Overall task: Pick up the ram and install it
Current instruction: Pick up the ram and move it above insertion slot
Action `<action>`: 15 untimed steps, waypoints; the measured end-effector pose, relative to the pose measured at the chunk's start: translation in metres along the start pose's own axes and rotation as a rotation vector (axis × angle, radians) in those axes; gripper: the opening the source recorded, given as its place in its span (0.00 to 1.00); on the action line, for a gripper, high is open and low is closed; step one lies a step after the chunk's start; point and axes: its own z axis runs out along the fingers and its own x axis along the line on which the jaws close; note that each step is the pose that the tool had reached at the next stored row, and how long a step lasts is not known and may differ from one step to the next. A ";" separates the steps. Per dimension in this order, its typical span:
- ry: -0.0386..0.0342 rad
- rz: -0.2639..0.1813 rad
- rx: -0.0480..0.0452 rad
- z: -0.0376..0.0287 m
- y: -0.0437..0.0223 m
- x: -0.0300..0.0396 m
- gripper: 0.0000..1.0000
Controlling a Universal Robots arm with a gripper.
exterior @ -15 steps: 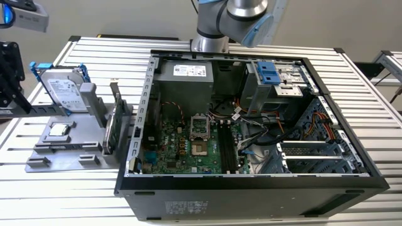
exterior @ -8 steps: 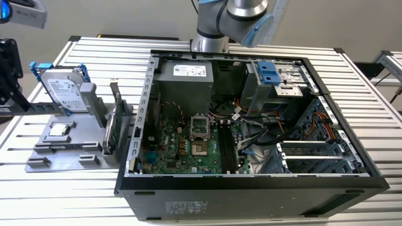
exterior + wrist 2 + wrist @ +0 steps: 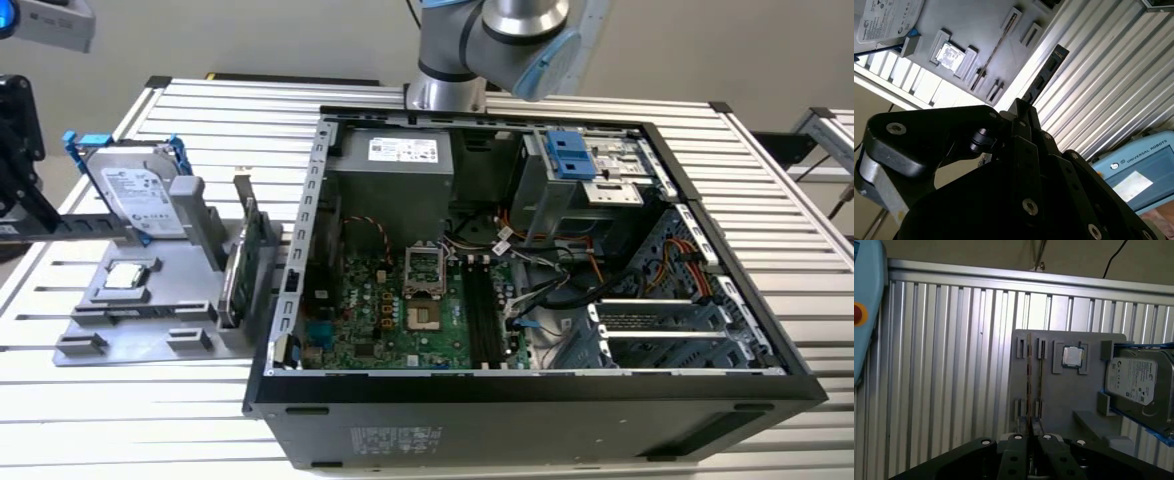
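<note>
"The ram (image 3: 1046,72), where is it right now?"

"In the end effector (image 3: 1021,111). It's clenched on one end of the stick, and the rest pokes straight out past the tips. In the second wrist view it hangs over the ribbed metal bench (image 3: 1104,75)."

"And seen from the side?"

"In the exterior view the ram (image 3: 80,229) lies level at the exterior view's left. It crosses in front of the hard drive (image 3: 140,190), which stands in its blue frame (image 3: 80,145) on the gray tray (image 3: 134,345). A small square processor (image 3: 127,275) lies flat in that tray. A green card (image 3: 236,270) stands on edge at the tray's side nearest the computer case (image 3: 534,400)."

"So it isn't in the computer?"

"No. The case lies open on the bench with the motherboard (image 3: 400,310) facing up, well apart from the stick. In the first wrist view the ram shows edge-on, a thin line running out from between the jaws toward the tray."

"Anything else around?"

"A light blue controller (image 3: 1139,175) with a screen, past the bench's edge in the second wrist view."
</note>
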 end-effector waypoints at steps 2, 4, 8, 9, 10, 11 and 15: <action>0.0000 0.000 0.0001 -0.0011 0.0000 0.0000 0.00; 0.0000 0.000 0.0001 -0.0023 0.0000 0.0000 0.00; 0.0000 0.000 0.0000 -0.0046 -0.0001 -0.0001 0.00; 0.0000 0.000 0.0000 -0.0052 -0.0001 -0.0001 0.00; 0.0000 0.000 0.0001 -0.0059 -0.0001 -0.0001 0.00; 0.0000 0.000 0.0000 -0.0064 -0.0001 -0.0001 0.00; 0.0000 0.000 0.0000 -0.0084 -0.0001 -0.0001 0.00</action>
